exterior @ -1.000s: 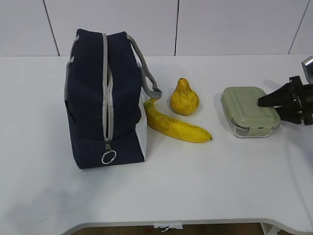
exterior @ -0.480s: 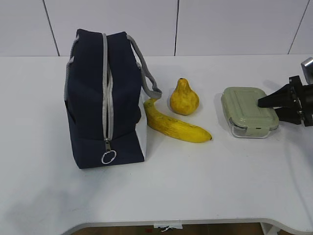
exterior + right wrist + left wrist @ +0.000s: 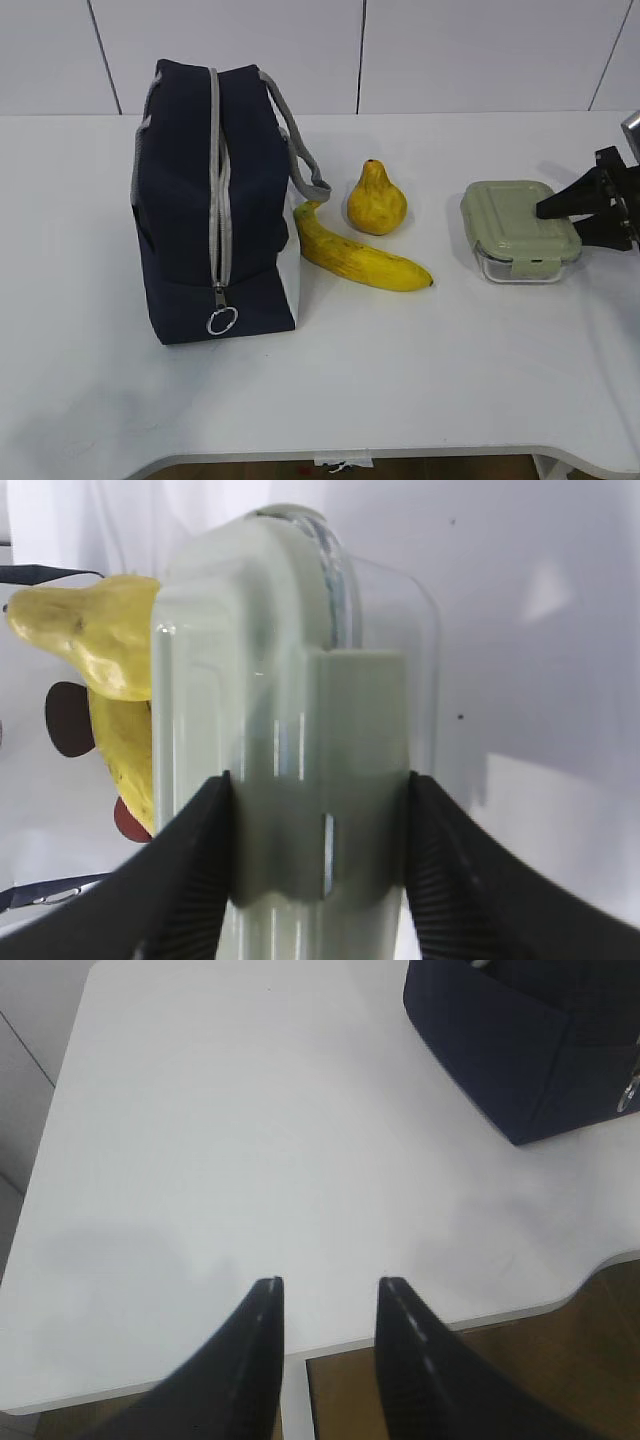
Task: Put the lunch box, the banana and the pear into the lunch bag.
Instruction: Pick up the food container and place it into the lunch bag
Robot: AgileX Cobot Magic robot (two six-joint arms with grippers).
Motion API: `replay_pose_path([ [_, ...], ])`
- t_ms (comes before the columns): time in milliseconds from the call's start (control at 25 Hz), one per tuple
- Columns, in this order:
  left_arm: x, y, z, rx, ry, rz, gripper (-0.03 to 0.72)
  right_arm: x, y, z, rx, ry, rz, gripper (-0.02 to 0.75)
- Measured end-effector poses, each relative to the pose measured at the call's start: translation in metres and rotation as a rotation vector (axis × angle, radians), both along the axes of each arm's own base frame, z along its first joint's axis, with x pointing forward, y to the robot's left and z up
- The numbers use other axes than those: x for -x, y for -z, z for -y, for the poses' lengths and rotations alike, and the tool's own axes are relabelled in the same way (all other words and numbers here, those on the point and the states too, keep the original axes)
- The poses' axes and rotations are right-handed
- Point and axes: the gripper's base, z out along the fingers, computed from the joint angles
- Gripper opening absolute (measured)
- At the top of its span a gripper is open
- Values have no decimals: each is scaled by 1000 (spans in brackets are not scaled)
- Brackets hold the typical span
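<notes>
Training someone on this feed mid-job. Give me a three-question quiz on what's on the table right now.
1. True or false: the lunch bag is zipped shut.
2. What do the right gripper fingers clamp? A) banana B) lunch box C) pear
3. Fill in: the left gripper hovers with nothing between its fingers, over the ____.

Key: 1 false. 2 B, at the side clip. 3 table.

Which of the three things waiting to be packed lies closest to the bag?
The banana: one tip lies beside the bag's white side. The pear sits farther right, and the lunch box farthest.
</notes>
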Motion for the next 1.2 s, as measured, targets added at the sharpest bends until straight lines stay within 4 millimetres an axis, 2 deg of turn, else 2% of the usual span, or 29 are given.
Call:
replay_pose_path([
  [240, 0, 0, 0, -2, -1, 0, 243, 3, -13, 2, 29, 44, -40, 365],
  [520, -2, 0, 0, -2, -1, -14, 243, 9, -55, -1, 48, 81, 11, 365],
  [680, -13, 0, 2, 23, 14, -82, 243, 13, -78, -5, 53, 90, 45, 365],
  [800, -20, -11, 6, 66, 39, -94, 243, 15, -94, -16, 54, 79, 74, 365],
  [960, -28, -39, 12, 140, 74, -23, 243, 15, -117, -40, 21, 53, 129, 365],
  [1200, -60, -59, 25, 343, 138, -37, 272, 12, -137, -72, -78, 23, 187, 365],
])
